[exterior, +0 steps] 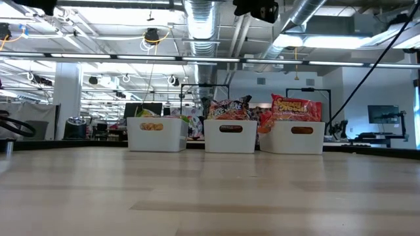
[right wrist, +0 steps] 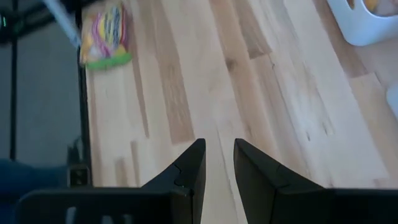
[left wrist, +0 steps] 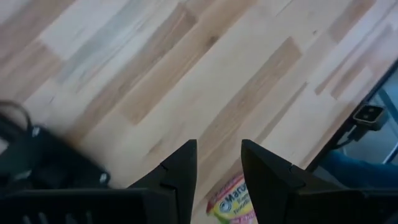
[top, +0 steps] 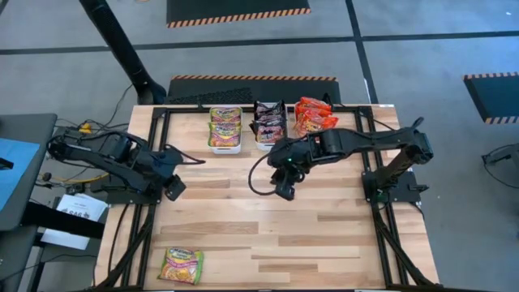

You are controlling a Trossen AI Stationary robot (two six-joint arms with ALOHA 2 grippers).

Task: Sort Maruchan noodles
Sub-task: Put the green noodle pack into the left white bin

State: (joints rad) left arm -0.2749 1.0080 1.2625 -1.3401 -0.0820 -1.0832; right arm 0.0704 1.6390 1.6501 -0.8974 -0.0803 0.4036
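One green-yellow noodle packet (top: 181, 265) lies alone and flat on the table (top: 324, 235) near the front left corner, its long side running roughly along the front edge and only slightly skewed; nothing touches it. The other packets are at the far edge, in three white bins set side by side: green-yellow ones in the left bin (top: 225, 148), dark ones (top: 269, 120) in the middle bin (exterior: 230, 136), red-orange ones (top: 312, 116) in the right bin (exterior: 300, 137), the tops of the packets poking up above the rims. The left arm is folded low along the left side of the table, and its pincer (top: 174, 187) hangs over bare wood well back from the lone packet, tips aimed down and toward the table's middle; its two dark fingers (left wrist: 180, 174) stand a little apart with nothing between them. The right arm reaches in from the right side, bent at the elbow, and its pincer (top: 283, 190) points down over the table just in front of the middle bin, fingers (right wrist: 189, 171) likewise slightly parted and holding nothing.
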